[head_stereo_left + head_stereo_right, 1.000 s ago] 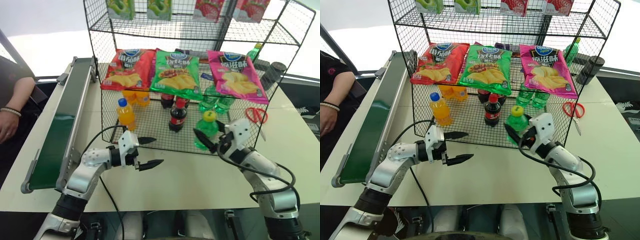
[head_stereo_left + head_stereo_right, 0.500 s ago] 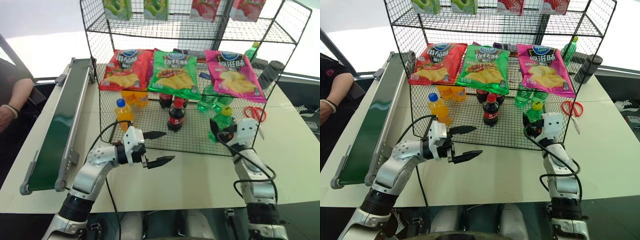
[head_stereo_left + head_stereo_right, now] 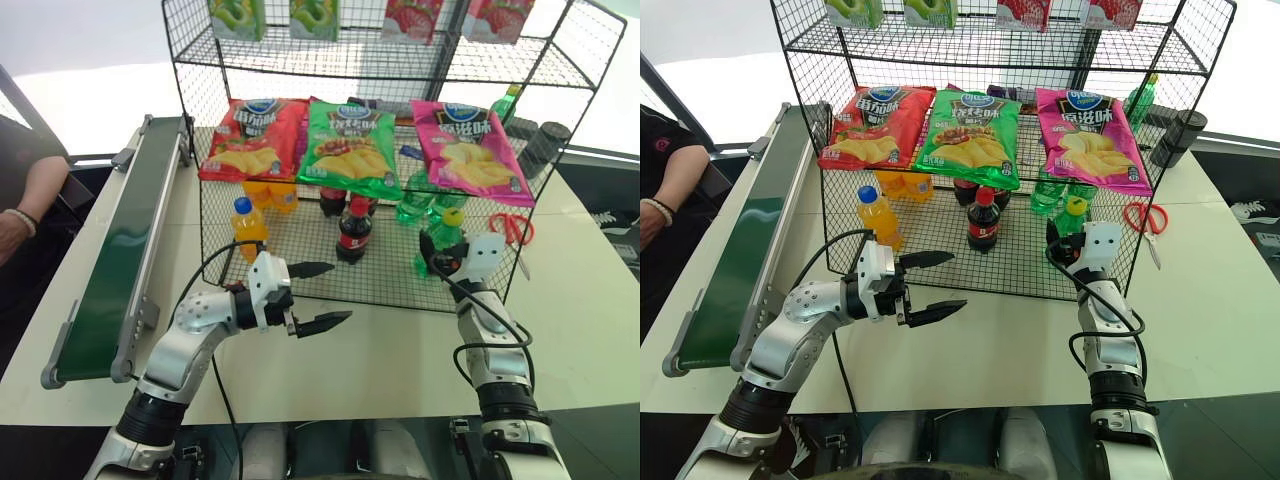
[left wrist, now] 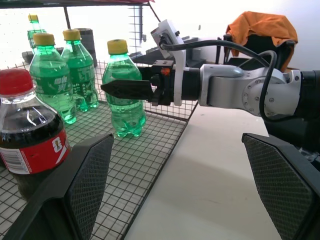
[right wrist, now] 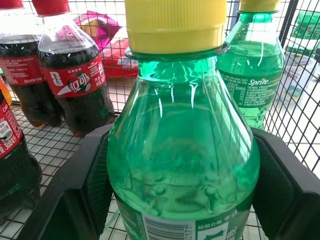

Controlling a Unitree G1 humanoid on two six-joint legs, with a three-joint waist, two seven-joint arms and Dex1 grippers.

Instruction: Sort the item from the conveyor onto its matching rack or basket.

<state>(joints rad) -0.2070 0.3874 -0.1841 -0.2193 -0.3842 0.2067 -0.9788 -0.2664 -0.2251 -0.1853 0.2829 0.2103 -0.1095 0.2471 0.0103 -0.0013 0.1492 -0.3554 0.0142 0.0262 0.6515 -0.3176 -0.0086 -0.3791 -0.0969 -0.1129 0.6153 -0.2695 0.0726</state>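
The item, a green bottle (image 3: pixel 444 234) with a yellow cap, stands upright on the mesh floor of the black wire basket (image 3: pixel 300 262), beside two more green bottles (image 4: pixel 55 80). My right gripper (image 3: pixel 432 258) is opening around the green bottle, with one black finger (image 5: pixel 82 185) on each side of it. My left gripper (image 3: pixel 338 292) hangs open and empty over the table in front of the basket, pointing right. The conveyor (image 3: pixel 115 250) runs along the left with a bare belt.
Cola bottles (image 3: pixel 354 228) and orange-drink bottles (image 3: pixel 250 225) stand in the basket. Crisp bags (image 3: pixel 350 145) lie on the slanted shelf above. Red scissors (image 3: pixel 512 228) and a dark cylinder (image 3: pixel 545 150) lie right of the rack. A person's arm (image 3: pixel 25 200) rests at the far left.
My right gripper carried the green bottle forward and right from the basket's front edge, and it now stands upright by the other green bottles. My left gripper shifted slightly right.
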